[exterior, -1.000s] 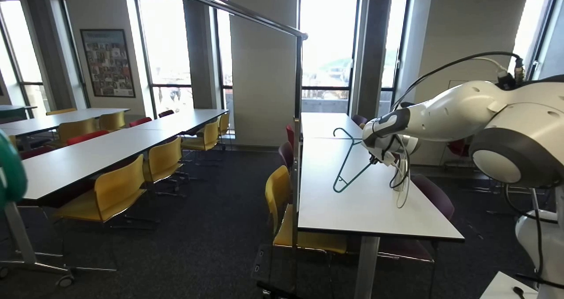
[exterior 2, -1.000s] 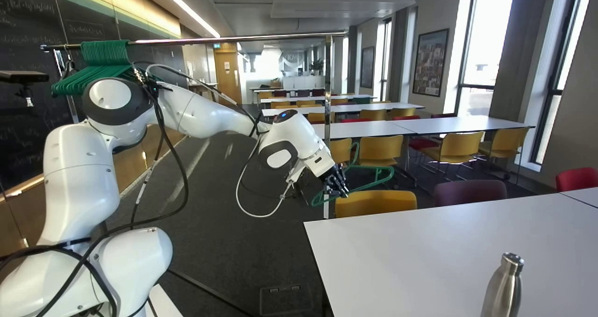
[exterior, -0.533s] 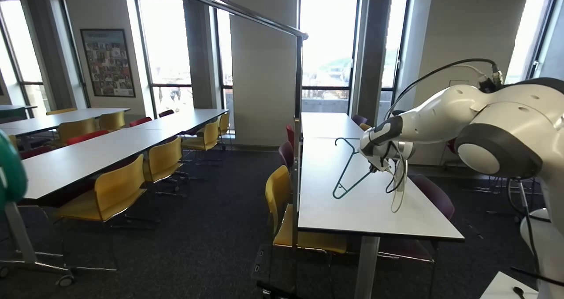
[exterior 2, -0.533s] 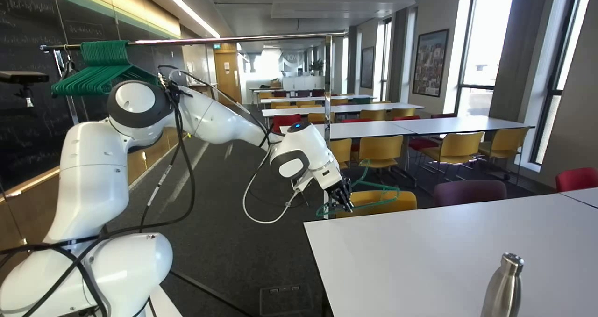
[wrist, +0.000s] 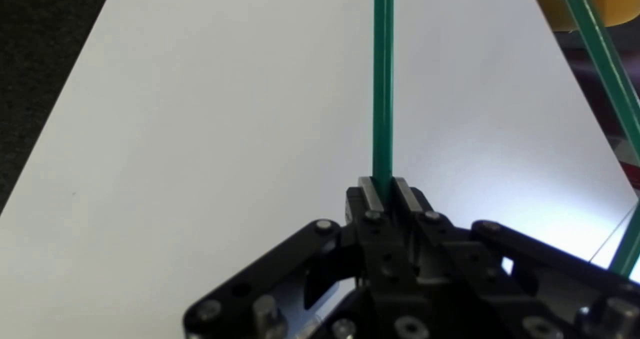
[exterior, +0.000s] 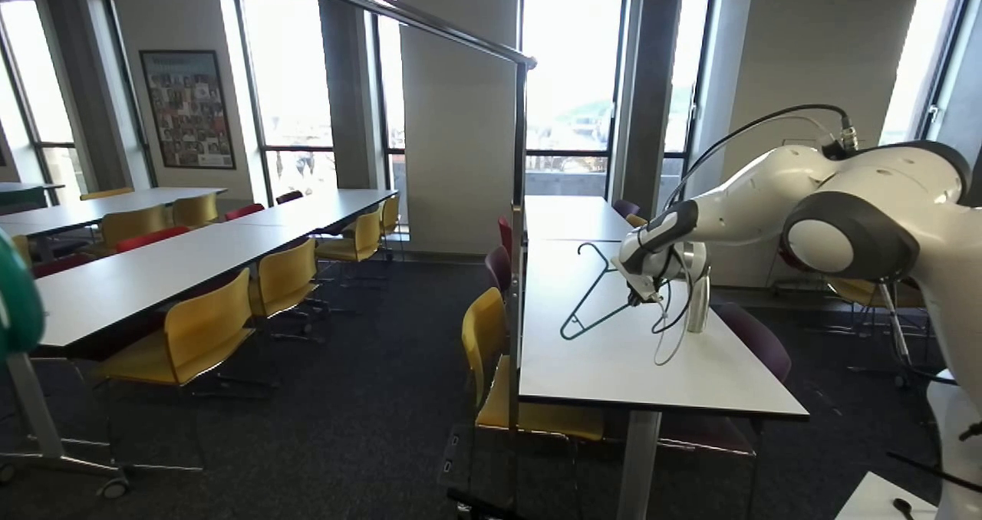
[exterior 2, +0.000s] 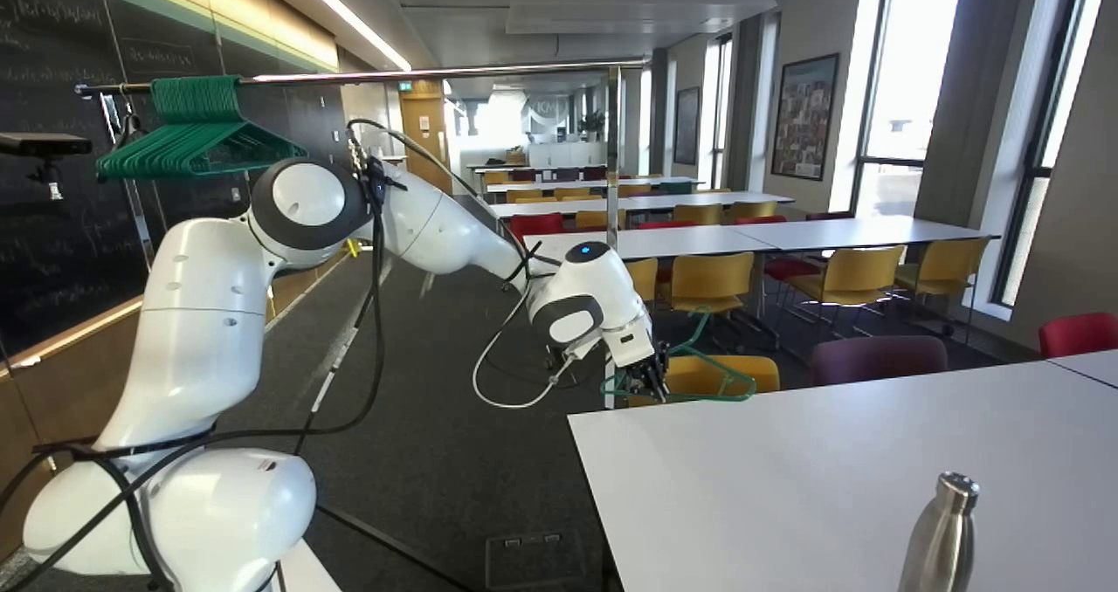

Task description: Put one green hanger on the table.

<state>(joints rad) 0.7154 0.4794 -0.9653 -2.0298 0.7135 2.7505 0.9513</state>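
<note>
Now we find the green hanger [wrist: 383,89] lower and flatter than it was a second ago: in an exterior view its long bar, which sloped up toward one end, runs almost level. Over the same spell the tool [wrist: 385,191] has come down and across, carrying the hanger with it above the counter [exterior: 637,374]. The tool is clamped on that long bar; the wrist view shows it pinched between the two sides, with the white top beneath. So we judge the carrying to be nearly over, with the setting-down and the letting-go left to do.

The gap is hard to read from these angles, but the hanger seems to us to hang well above the counter. Next, then, calls for a gentle lowering until the bar meets the surface, and only afterwards should the grip ease. We would also watch the side: in the wrist view another limb of the frame crosses the line of the counter's edge, so part of it may overhang. The steel bottle [exterior 2: 939,544] stands well apart in an exterior view.
</note>
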